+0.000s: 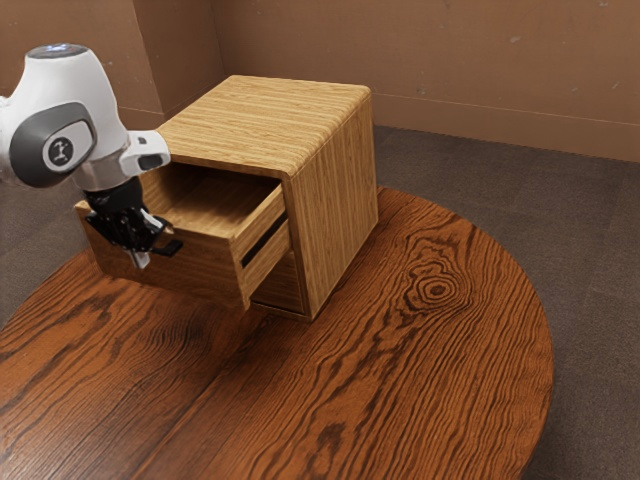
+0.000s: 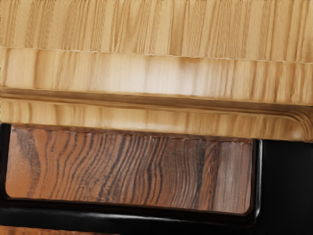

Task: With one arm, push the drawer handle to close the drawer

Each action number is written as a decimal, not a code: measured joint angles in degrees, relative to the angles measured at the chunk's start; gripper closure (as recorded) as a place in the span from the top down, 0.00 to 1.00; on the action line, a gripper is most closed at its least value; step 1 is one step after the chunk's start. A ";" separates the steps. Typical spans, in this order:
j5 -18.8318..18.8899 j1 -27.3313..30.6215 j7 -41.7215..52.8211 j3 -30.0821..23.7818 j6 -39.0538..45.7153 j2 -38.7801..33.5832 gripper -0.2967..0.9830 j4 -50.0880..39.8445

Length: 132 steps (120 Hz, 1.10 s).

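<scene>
The wooden cabinet (image 1: 335, 190) has its upper drawer (image 1: 205, 262) pulled well out, with the hollow inside showing. At the drawer's front face is my gripper (image 1: 141, 256), pointing down beside the black handle (image 1: 170, 248) and covering part of it. From the hand, the drawer's light wooden top edge (image 2: 156, 73) runs across, and the black handle (image 2: 286, 181) forms a rectangular loop against the front, with table seen through it. How the fingers stand, and whether they touch the handle, cannot be made out.
The round dark-grained table (image 1: 400, 370) extends in front of the cabinet and toward the exterior view's right. A lower drawer front (image 1: 280, 285) is partly visible beneath the open one. Grey floor and a brown wall lie behind.
</scene>
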 joint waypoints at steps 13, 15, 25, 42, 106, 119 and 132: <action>0.06 0.01 0.00 0.00 0.65 2.44 0.16 2.67; 0.06 0.05 0.02 0.00 0.75 2.84 0.16 3.06; 0.01 0.21 0.16 0.00 1.28 5.47 0.15 5.42; -0.12 0.31 0.66 0.18 2.17 10.66 0.15 10.49; -0.15 -0.56 3.62 0.24 3.34 20.52 0.15 21.93; -0.15 -0.61 4.27 0.26 3.42 21.50 0.15 22.75; -0.18 -0.23 4.97 0.26 3.48 22.76 0.15 24.60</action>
